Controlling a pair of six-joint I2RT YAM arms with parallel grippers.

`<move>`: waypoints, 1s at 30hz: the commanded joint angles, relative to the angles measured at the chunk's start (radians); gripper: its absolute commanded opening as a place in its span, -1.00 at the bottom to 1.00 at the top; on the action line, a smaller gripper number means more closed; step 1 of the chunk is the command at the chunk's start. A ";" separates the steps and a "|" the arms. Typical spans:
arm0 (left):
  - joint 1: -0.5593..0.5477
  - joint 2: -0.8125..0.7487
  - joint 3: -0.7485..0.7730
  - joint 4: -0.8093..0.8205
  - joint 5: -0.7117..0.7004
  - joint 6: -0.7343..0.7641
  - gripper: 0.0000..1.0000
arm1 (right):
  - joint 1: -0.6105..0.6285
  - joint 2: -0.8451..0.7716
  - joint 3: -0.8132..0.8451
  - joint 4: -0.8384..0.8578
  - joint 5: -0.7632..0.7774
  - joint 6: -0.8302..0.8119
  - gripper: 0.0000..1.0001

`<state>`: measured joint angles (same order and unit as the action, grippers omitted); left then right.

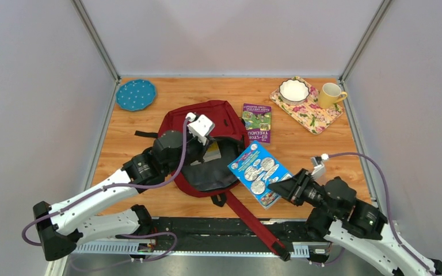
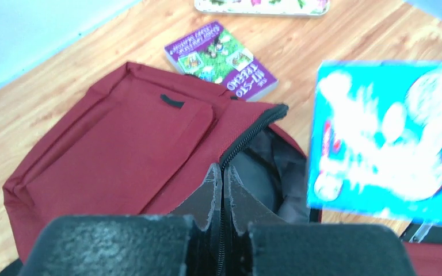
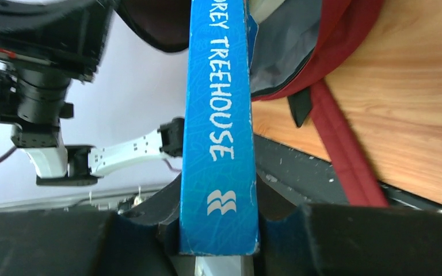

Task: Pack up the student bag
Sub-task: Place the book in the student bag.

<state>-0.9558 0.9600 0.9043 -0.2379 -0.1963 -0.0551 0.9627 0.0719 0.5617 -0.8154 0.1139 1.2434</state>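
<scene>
student bag lies flat mid-table with its main zip undone and the dark mouth facing the near right. left gripper is clenched on the zipper edge, lifting the lip so the opening gapes. right gripper is clamped on the blue book at its near corner and holds it off the wood, just right of the mouth, touching nothing else that i can see.

progress looks early. that book is not yet in, and the purple book lies on the table just beside the bag's far right side. something pale shows inside the opening, can't tell what.

for room, the mouth looks only a little wider than the book, so the leading corner could catch the zipper lip or the left fingers. the red strap trails toward the near edge under the right arm's path. the tray at far right and the blue plate at far left sit well apart.
</scene>
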 commanded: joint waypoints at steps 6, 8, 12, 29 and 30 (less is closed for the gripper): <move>-0.008 -0.101 -0.065 0.291 0.096 0.012 -1.00 | 0.001 0.287 -0.190 0.679 -0.229 0.165 -1.00; -0.006 -0.101 -0.068 0.285 0.103 0.014 -1.00 | 0.001 0.328 -0.291 0.859 -0.227 0.218 -1.00; -0.006 -0.104 -0.093 0.276 0.092 -0.002 -1.00 | 0.001 0.477 -0.274 1.088 -0.224 0.252 -1.00; -0.006 -0.116 -0.114 0.262 0.083 -0.066 -1.00 | -0.019 1.307 -0.090 1.805 -0.115 0.350 -1.00; -0.006 -0.115 -0.113 0.244 0.036 -0.083 -1.00 | -0.021 1.380 -0.073 1.838 -0.115 0.353 -1.00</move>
<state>-0.9558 0.8703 0.7803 -0.0399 -0.1184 -0.0776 0.9508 1.3087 0.3851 0.6556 -0.0647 1.5463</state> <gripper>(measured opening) 0.008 0.284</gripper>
